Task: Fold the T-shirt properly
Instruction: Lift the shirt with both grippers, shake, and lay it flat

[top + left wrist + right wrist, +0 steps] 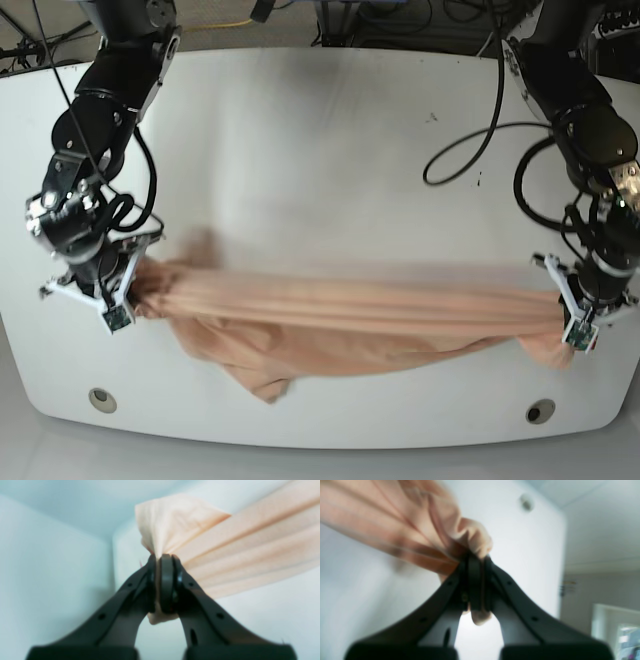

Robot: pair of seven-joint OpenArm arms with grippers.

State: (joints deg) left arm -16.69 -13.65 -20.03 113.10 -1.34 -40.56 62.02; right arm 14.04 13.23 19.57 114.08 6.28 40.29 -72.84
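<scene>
The T-shirt (340, 320) is held stretched in a taut band high over the near half of the white table (330, 130), running from about 9 o'clock to about 3 o'clock, its slack hanging towards 6 o'clock. At 3 o'clock one bunched end is pinched by the left gripper (160, 560), jaws closed tight on the fabric; at 9 o'clock the other end is clamped likewise by the right gripper (476, 560). No flat fold is seen yet: the garment is judged gathered rather than spread, so laying out, folding and squaring all remain. Beyond, towards 12 o'clock, the tabletop lies bare.
</scene>
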